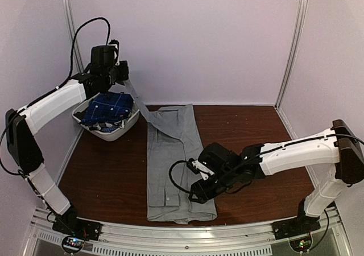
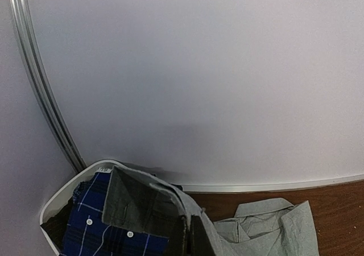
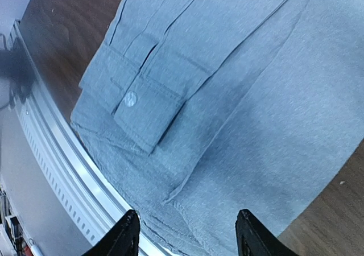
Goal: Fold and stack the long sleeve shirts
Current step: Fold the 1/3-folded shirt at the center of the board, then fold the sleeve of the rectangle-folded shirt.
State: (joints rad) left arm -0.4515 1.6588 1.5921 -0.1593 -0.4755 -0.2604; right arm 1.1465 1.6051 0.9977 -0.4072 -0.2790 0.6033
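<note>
A plain grey long sleeve shirt (image 1: 173,165) lies lengthwise on the brown table, collar at the far end. One of its sleeves (image 1: 138,103) rises off the table to my left gripper (image 1: 115,81), which is shut on the cuff (image 2: 136,202) above the basket. A dark blue plaid shirt (image 1: 108,108) sits in that basket, and it shows in the left wrist view as the plaid shirt (image 2: 91,233). My right gripper (image 1: 200,195) hovers open over the grey shirt's near right corner. Between its fingertips (image 3: 128,233) lies only flat grey cloth (image 3: 239,125), with the other cuff and button (image 3: 131,99) beyond.
The white oval basket (image 1: 122,132) stands at the far left by the wall. An aluminium rail (image 1: 170,233) runs along the near table edge, close under the right gripper as the rail (image 3: 62,159). White walls enclose the back and both sides.
</note>
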